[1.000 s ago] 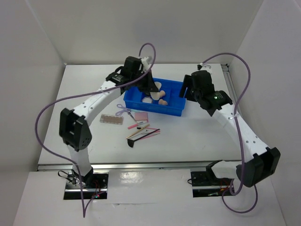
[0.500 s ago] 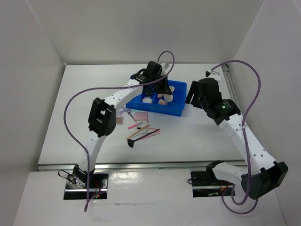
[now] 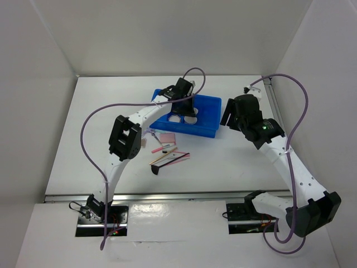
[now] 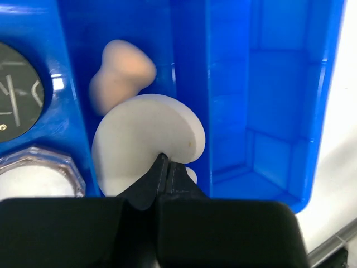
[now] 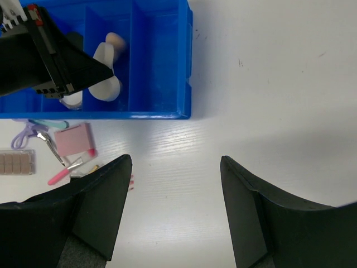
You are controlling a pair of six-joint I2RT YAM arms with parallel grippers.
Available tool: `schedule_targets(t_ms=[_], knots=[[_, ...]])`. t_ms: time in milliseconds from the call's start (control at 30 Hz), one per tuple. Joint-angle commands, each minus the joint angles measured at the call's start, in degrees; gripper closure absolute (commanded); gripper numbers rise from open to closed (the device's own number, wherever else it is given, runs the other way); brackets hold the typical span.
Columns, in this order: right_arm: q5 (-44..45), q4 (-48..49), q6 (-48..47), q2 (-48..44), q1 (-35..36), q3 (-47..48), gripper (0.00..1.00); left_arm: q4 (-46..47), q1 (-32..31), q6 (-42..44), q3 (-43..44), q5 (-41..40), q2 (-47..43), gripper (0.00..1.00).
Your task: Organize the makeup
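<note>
Watching the left wrist feed, I see the left jaws pressed together on the near rim of one cream puff (image 4: 148, 131). The puff is inside a middle compartment of the blue tray (image 4: 268, 111), just beside one peach sponge (image 4: 120, 72). The next compartment to the left holds one black compact (image 4: 17, 92) and one clear jar (image 4: 33, 178) with white contents. I cannot tell whether the puff rests on the tray floor.

The right jaws are spread wide and hold nothing, hanging over the desk (image 5: 268, 84) just beside the tray's right end.

On the desk near the tray's left half I count one pink pad (image 5: 72, 138), one brown palette (image 5: 15, 162) and one pair of purple scissors (image 5: 25, 134). Nearer still lies a loose cluster of thin sticks (image 3: 170, 157). I make out at least three, but the exact number is too fine to tell.
</note>
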Motion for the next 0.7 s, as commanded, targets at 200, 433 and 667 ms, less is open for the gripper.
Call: schedule_targets(t_ms=[200,433,667], knots=[[-0.5,0.3,1.1,-0.1,-0.3,-1.2,0.28,-4.9,-0.3,2.3,5.0,-2.5,0.9,0.61],[-1.0,-0.2,1.1,-0.6,-0.3,-1.2,0.28,-3.7,-0.3,3.5,5.2,-1.4,-1.6,0.29],[-1.0,0.4,1.1,0.1,-0.3,-1.2,0.28,-5.1,-0.3,4.2,2.9,-4.2,-9.8,0.28]])
